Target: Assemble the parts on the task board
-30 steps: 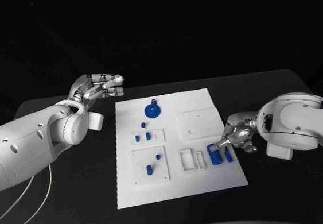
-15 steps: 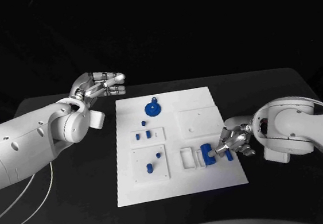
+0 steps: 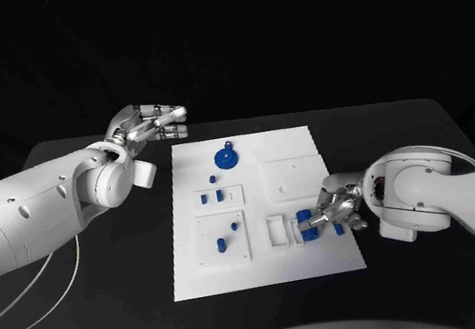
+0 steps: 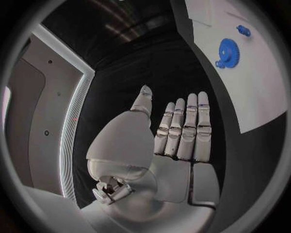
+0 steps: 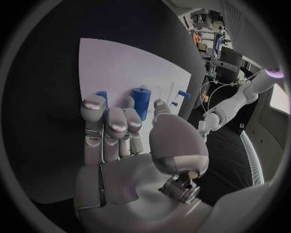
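- Right hand (image 3: 341, 207) is at a blue peg (image 3: 307, 225) over the task board (image 3: 268, 272), near-right slots; seating pending.
- Left hand (image 3: 147, 126), fingers together, holds nothing.
- Blue gear (image 3: 225, 161) apparently unassembled.

Head camera looks steeply down over the task board (image 3: 258, 212); each wrist camera sits close behind its own fingers, looking past the fingertips. All three share the board's white surface.
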Controlling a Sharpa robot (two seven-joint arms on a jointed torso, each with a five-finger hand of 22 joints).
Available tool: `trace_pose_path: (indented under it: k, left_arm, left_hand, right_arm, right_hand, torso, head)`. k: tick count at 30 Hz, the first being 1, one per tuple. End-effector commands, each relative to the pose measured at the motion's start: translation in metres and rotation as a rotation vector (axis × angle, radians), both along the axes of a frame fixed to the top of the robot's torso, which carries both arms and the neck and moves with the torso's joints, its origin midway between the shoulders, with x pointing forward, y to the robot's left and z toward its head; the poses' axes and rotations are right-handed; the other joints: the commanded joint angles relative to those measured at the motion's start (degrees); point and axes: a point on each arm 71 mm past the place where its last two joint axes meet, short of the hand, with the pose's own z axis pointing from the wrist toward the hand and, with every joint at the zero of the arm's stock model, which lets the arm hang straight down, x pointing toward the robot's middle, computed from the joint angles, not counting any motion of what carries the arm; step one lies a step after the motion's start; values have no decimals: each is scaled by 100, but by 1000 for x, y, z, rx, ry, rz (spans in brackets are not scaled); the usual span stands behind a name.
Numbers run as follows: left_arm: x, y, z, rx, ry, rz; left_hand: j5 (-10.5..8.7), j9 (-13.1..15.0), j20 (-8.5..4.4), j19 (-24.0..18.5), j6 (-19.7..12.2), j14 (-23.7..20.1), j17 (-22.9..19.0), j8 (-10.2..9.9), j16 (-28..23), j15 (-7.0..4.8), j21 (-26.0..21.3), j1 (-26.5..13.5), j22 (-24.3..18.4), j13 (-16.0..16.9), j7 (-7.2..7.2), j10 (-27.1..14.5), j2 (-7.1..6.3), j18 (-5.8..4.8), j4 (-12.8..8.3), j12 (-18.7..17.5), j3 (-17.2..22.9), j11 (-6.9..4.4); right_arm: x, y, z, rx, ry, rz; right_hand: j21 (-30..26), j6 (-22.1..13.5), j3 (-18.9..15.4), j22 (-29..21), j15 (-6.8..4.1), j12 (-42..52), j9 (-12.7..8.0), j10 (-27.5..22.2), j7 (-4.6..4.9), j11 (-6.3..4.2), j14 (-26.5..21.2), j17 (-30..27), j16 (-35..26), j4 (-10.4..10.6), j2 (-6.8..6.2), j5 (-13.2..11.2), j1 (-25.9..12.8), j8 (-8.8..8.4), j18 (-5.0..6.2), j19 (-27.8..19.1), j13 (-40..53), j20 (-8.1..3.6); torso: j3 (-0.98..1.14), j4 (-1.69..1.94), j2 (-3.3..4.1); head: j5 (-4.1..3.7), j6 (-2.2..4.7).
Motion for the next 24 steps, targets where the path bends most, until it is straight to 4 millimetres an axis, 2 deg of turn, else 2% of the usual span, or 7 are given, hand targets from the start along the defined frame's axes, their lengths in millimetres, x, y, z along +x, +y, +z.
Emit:
trace_pose_path:
  k: [1, 7, 10, 14, 15, 18, 24]
  left_arm:
    - [-1, -3, 0, -14, 12, -23]
    - [-1, -4, -1, -13, 16, -29]
    - [-1, -5, -1, -12, 17, -32]
    - [-1, -5, -1, -12, 18, -33]
    - [-1, -5, -1, -12, 19, -33]
    - [-1, -5, -1, -11, 21, -34]
    - [-1, -4, -1, -9, 25, -35]
  left_hand:
    - [-30, 3, 17, 0, -31, -21, 6, 1, 5, 28, 1, -52, -6, 6, 0, -54, -15, -37, 41, -16, 3, 1]
    - [-33, 3, 19, -1, -37, -22, 6, 1, 5, 30, 1, -65, -6, 6, 8, -61, -19, -34, 70, -16, 13, 9]
    - [-32, 3, 20, -3, -37, -24, 6, 0, 5, 32, 0, -70, -6, 6, 13, -66, -24, -34, 81, -16, 16, 16]
    - [-30, 3, 21, -3, -37, -25, 6, 1, 5, 33, 0, -65, -6, 6, 14, -67, -27, -33, 83, -16, 22, 17]
    - [-30, 3, 21, -3, -37, -25, 6, 1, 5, 33, 0, -65, -6, 6, 14, -67, -27, -33, 83, -16, 22, 17]
    - [-28, 3, 21, -1, -39, -23, 6, 0, 5, 34, 1, -63, -5, 6, 22, -72, -27, -31, 85, -16, 27, 24]
    - [-31, 3, 22, -2, -46, -22, 6, 0, 5, 36, 1, -68, -5, 6, 34, -82, -31, -31, 89, -17, 27, 37]
  right_arm:
    - [2, -2, -1, -39, -7, -51]
    - [3, 0, -7, -50, -5, -46]
    - [3, 1, -11, -57, 1, -44]
    - [2, 1, -15, -65, 13, -42]
    - [2, 1, -17, -68, 18, -42]
    - [2, 0, -21, -72, 28, -43]
    - [1, -2, -26, -77, 38, -52]
  right_hand:
    - [-9, -27, 49, 464, 14, -16, 20, -29, 2, 8, 1, 3, -26, 122, -95, -96, -3, -20, 60, 315, 159, 29]
    - [-13, -35, 82, 462, 16, -21, 32, -33, 4, 10, 2, 1, -28, 173, -111, -93, 25, -21, 60, 316, 155, 31]
    - [-17, -37, 20, 464, 16, -21, 32, -34, 5, 10, 2, -2, -35, 112, -19, -51, 21, -21, 58, 315, 151, 30]
    - [-10, -39, -129, 468, 14, -17, 26, -37, 4, 8, 2, -2, -37, -122, 233, 223, 82, -22, 53, 315, 151, 29]
    - [-7, -41, -139, 469, 14, -20, 15, -40, 2, 8, 1, -4, -39, -197, 322, 493, 134, -22, 51, 315, 151, 28]
    - [-18, -50, -266, 468, 9, -34, -49, -53, 3, 8, -3, -9, -50, -438, 428, 934, 228, -22, 46, 312, 147, 24]
    - [-28, -46, -254, 468, 3, -41, -138, -59, -13, -8, 0, -10, -60, -701, 538, 1123, 290, -23, 36, 313, 146, 17]
  torso:
    - [-8, 1, -2]
    - [-6, 0, -3]
    - [-7, 1, -4]
    - [-7, -4, -2]
    - [-6, -6, -2]
    - [-4, -5, -3]
    - [-1, -6, -3]
  head:
    - [5, -5]
    - [23, -8]
    - [23, -9]
    - [25, -12]
    - [28, -12]
    - [35, -19]
    - [46, -17]
